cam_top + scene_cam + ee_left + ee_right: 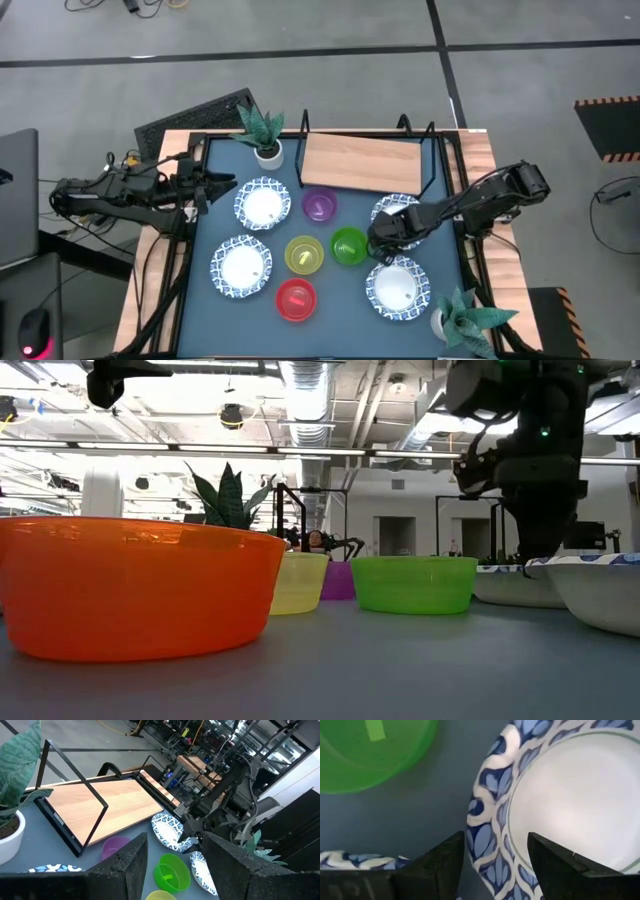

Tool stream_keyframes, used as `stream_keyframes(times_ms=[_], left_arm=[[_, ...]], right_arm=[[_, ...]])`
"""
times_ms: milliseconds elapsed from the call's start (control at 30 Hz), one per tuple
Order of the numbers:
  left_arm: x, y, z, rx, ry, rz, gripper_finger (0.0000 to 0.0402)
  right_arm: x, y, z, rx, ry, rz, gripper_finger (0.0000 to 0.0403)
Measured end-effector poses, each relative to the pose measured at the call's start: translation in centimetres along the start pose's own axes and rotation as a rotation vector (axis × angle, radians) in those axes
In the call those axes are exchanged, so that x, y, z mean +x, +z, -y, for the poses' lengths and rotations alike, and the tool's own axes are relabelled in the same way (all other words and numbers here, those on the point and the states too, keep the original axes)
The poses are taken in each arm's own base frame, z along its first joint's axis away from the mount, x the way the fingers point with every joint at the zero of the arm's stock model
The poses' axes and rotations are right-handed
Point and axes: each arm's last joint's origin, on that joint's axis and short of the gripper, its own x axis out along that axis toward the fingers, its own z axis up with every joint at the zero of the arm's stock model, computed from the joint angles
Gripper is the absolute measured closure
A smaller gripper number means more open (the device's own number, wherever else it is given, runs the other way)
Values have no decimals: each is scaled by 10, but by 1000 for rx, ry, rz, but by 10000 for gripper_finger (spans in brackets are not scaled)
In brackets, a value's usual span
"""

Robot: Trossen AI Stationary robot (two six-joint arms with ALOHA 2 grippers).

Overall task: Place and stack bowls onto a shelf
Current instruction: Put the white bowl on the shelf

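Four white bowls with blue patterned rims rest on the blue tabletop: two on the left (pixel 262 203) (pixel 241 266) and two on the right (pixel 398 213) (pixel 398 288). Between them sit the purple bowl (pixel 319 205), yellow bowl (pixel 304 254), green bowl (pixel 348 245) and red bowl (pixel 296 299). The wooden shelf (pixel 360 162) stands at the far side. My right gripper (pixel 385 232) (pixel 495 850) is open, low over the right far bowl, its fingers either side of the patterned rim (pixel 487 835). My left gripper (pixel 215 185) (pixel 175 840) is open, beside the left far bowl.
A potted spiky plant (pixel 262 130) stands at the shelf's left end, and another plant (pixel 465 318) at the table's near right corner. The green bowl (pixel 370 750) lies close to my right gripper. Wooden edges (pixel 480 170) frame the tabletop.
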Motion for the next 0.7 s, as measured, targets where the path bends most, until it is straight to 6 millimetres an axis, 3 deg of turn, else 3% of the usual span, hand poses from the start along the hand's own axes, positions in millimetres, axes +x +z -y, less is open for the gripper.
stream_keyframes(times_ms=[200, 500, 700], left_arm=[[0, 0, 0, -1, 0, 0, 227], [0, 0, 0, -4, 0, 0, 227], [0, 0, 0, -4, 0, 0, 227]], right_arm=[[1, 0, 3, 6, -18, -7, 205], [0, -1, 3, 14, -1, -27, 374], [-6, 1, -1, 11, 35, -65, 372]])
